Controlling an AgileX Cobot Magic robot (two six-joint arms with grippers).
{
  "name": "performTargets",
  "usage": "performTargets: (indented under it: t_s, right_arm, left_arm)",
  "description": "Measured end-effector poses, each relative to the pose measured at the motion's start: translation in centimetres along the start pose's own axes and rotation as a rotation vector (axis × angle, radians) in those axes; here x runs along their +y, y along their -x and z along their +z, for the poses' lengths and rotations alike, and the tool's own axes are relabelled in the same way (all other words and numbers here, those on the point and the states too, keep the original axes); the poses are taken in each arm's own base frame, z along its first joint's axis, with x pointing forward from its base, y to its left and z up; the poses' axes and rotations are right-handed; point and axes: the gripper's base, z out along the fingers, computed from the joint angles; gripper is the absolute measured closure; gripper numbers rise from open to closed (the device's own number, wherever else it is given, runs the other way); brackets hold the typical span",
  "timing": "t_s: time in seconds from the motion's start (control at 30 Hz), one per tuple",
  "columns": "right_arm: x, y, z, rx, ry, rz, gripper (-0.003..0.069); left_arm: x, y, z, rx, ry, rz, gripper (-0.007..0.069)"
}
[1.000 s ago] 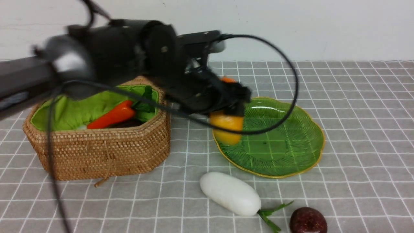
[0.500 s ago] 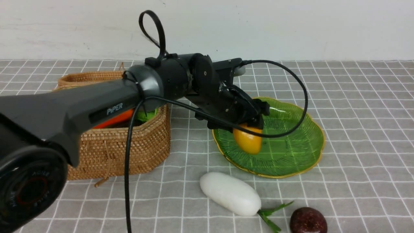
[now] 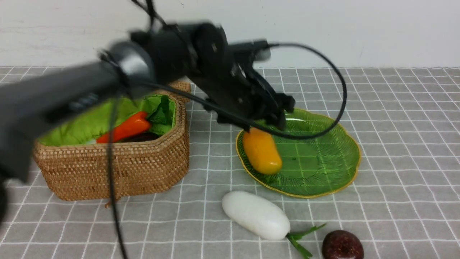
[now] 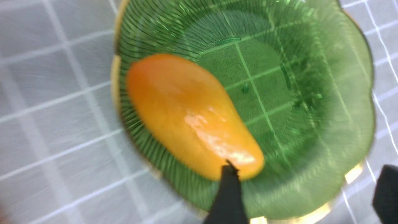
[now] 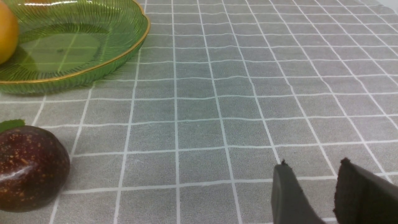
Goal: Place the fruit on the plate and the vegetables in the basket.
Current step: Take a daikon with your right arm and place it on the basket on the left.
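Basket left of plate, carrot inside | left gripper above plate's left rim, fingers wide, empty | mango lying on plate's left side | radish just before plate | maroon ball before plate | right gripper fingers narrow, empty

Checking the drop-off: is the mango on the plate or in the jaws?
On the plate: the mango lies flat in it, left gripper jaws spread open.

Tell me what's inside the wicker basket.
Inside the basket, an orange carrot shows against the green lining, above something dark. The near wall and the blurred left arm hide the rest.
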Motion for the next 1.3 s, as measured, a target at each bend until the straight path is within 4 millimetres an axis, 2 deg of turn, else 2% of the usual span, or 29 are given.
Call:
performTargets:
  t_s: [0.1,0.13,0.17,0.2,0.27,0.33,0.37,0.4,0.43,0.53,0.6,0.63,0.67,0.77,0.8,0.87,0.9,0.93,1.03,1.07,1.17,1.3]
  right_arm:
    - [0.0,0.0,0.0,0.0,0.0,0.0,0.0417]
    - [0.0,0.0,0.0,0.0,0.0,0.0,0.0417]
    - [0.0,0.0,0.0,0.0,0.0,0.0,0.0417]
    - [0.0,0.0,0.0,0.0,0.0,0.0,0.0417]
    - [0.0,0.0,0.0,0.0,0.0,0.0,0.0417]
    - [0.0,0.0,0.0,0.0,0.0,0.0,0.0417]
    - [0.0,0.0,0.0,0.0,0.0,0.0,0.0417]
    - [0.0,0.0,0.0,0.0,0.0,0.0,0.0417]
    - [0.0,0.0,0.0,0.0,0.0,0.0,0.0417]
    - [0.0,0.0,0.0,0.0,0.0,0.0,0.0417]
    - [0.0,0.0,0.0,0.0,0.0,0.0,0.0417]
    - [0.0,0.0,0.0,0.0,0.0,0.0,0.0417]
    - [0.0,0.0,0.0,0.0,0.0,0.0,0.0417]
    - [0.0,0.0,0.0,0.0,0.0,0.0,0.0417]
    - [0.0,0.0,0.0,0.0,0.0,0.0,0.0417]
    - [0.0,0.0,0.0,0.0,0.0,0.0,0.0417]
    - [0.0,0.0,0.0,0.0,0.0,0.0,0.0417]
    - [0.0,0.0,0.0,0.0,0.0,0.0,0.0417]
    - [0.0,0.0,0.0,0.0,0.0,0.0,0.0417]
    - [0.0,0.0,0.0,-0.001,0.0,0.0,0.0417]
    - [0.0,0.0,0.0,-0.002,0.0,0.001,0.0417]
    - [0.0,0.0,0.0,-0.002,0.0,0.001,0.0417]
  left_arm:
    - [-0.7,0.5,-6.3,-0.04,0.04,0.072,0.0219]
    - [-1.0,0.3,-10.0,-0.054,0.073,0.107,0.0282]
    - [-1.2,0.2,-12.6,-0.08,0.086,0.125,0.032]
    - [-1.2,0.0,-14.1,-0.091,0.099,0.134,0.0358]
    - [-1.3,-1.2,-19.6,-0.129,0.153,0.167,0.046]
    - [-1.2,-2.4,-23.7,-0.169,0.183,0.169,0.0536]
    - [-1.1,-2.6,-24.1,-0.167,0.193,0.166,0.0543]
    - [-1.0,-3.8,-26.8,-0.204,0.211,0.152,0.0594]
    - [-0.9,-4.7,-28.5,-0.24,0.217,0.139,0.0626]
    - [-0.3,-8.3,-32.5,-0.315,0.21,0.095,0.0638]
    - [0.4,-11.5,-33.8,-0.323,0.205,0.068,0.0638]
    - [0.6,-12.0,-33.5,-0.309,0.207,0.065,0.0638]
    - [1.3,-14.6,-33.6,-0.296,0.209,0.054,0.0638]
    - [3.0,-20.5,-33.2,-0.343,0.191,0.047,0.0638]
    - [3.2,-20.9,-33.1,-0.341,0.191,0.045,0.0638]
    - [4.5,-24.9,-31.8,-0.447,0.151,0.039,0.0638]
    - [4.6,-25.5,-31.6,-0.485,0.137,0.043,0.0638]
    - [5.4,-27.9,-30.9,-0.599,0.095,0.054,0.0638]
    - [6.6,-31.8,-29.4,-0.811,0.021,0.079,0.0638]
    - [7.0,-32.7,-28.5,-0.835,0.011,0.08,0.0638]
    - [7.3,-33.3,-27.2,-0.795,0.006,0.058,0.0638]
    - [7.2,-32.5,-25.9,-0.694,0.01,0.031,0.0638]
